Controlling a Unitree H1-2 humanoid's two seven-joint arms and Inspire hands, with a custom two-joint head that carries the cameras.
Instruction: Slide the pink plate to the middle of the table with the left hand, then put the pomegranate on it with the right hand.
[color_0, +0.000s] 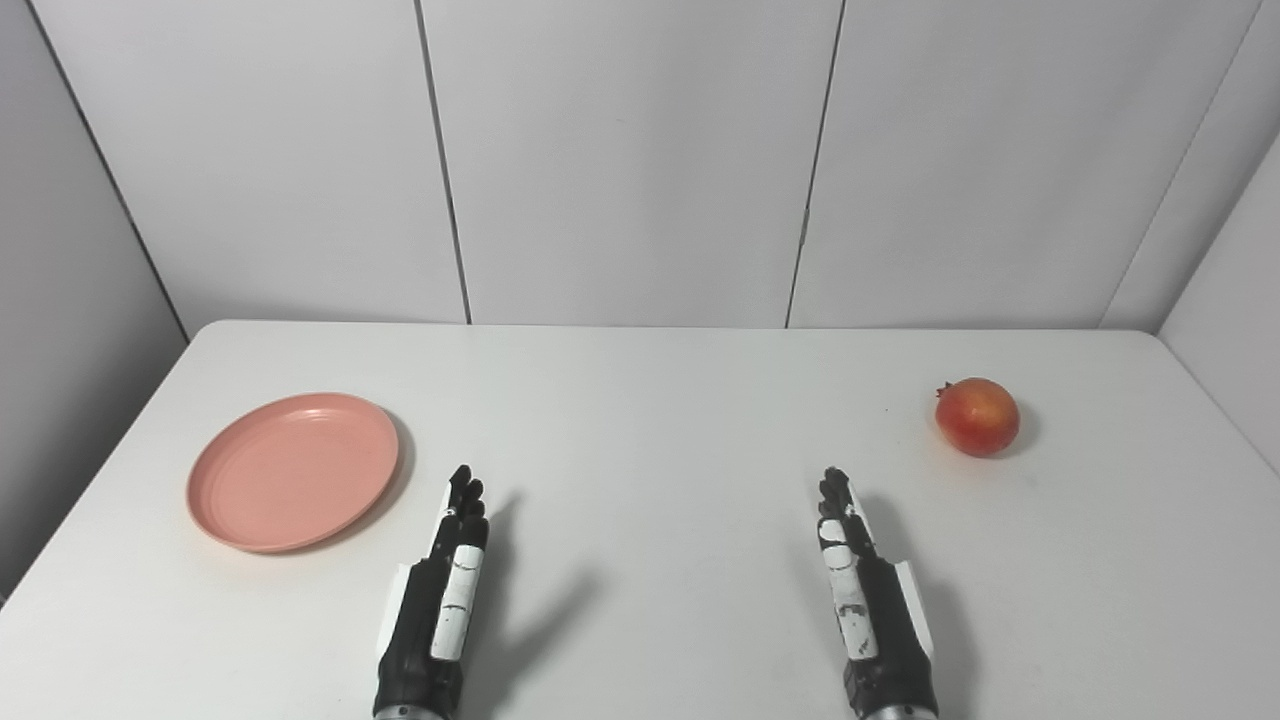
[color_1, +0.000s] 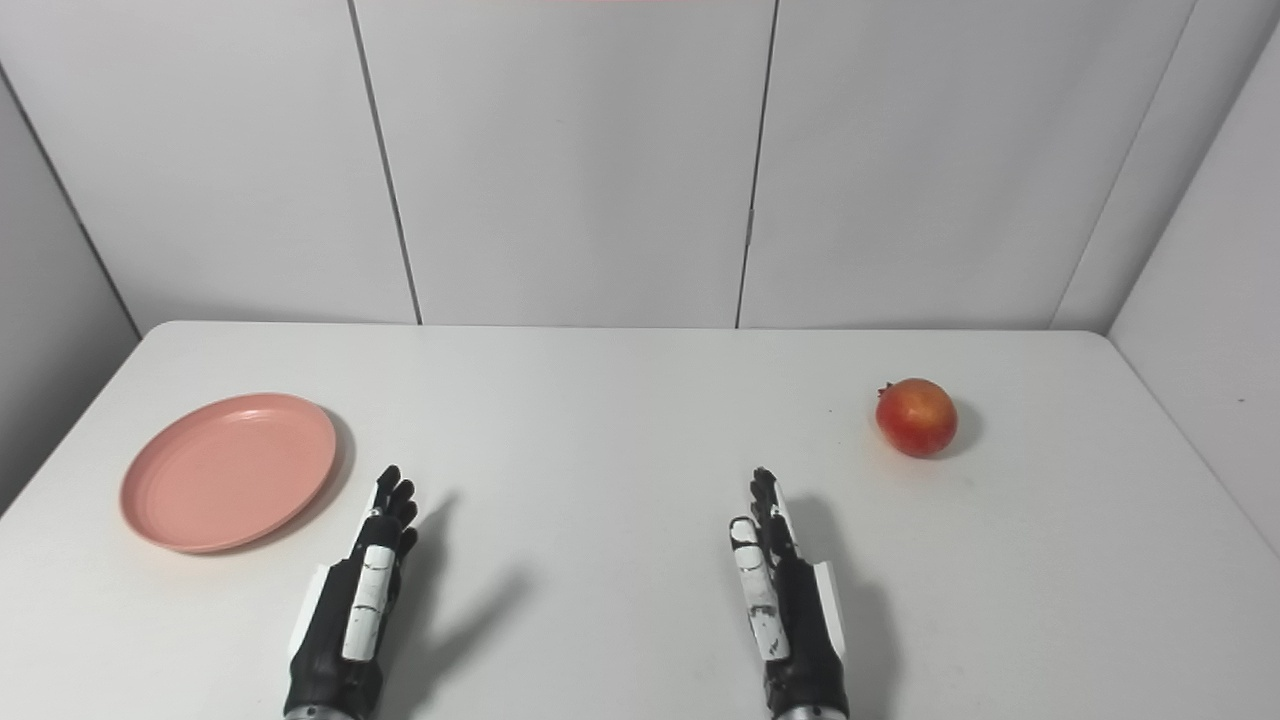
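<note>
Nothing is done yet; both steps remain. The white table (color_0: 640, 420) holds the pink plate (color_0: 292, 470) just beyond and outside the left hand (color_0: 440, 590). The pomegranate (color_0: 977, 416) sits beyond and outside the right hand (color_0: 865, 590). Both hands are held on edge above the table, fingers extended, holding nothing.

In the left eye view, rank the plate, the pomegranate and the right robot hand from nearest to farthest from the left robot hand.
1. Plate, just to the left robot hand's left.
2. Right robot hand, across the table's middle.
3. Pomegranate, far right.
</note>
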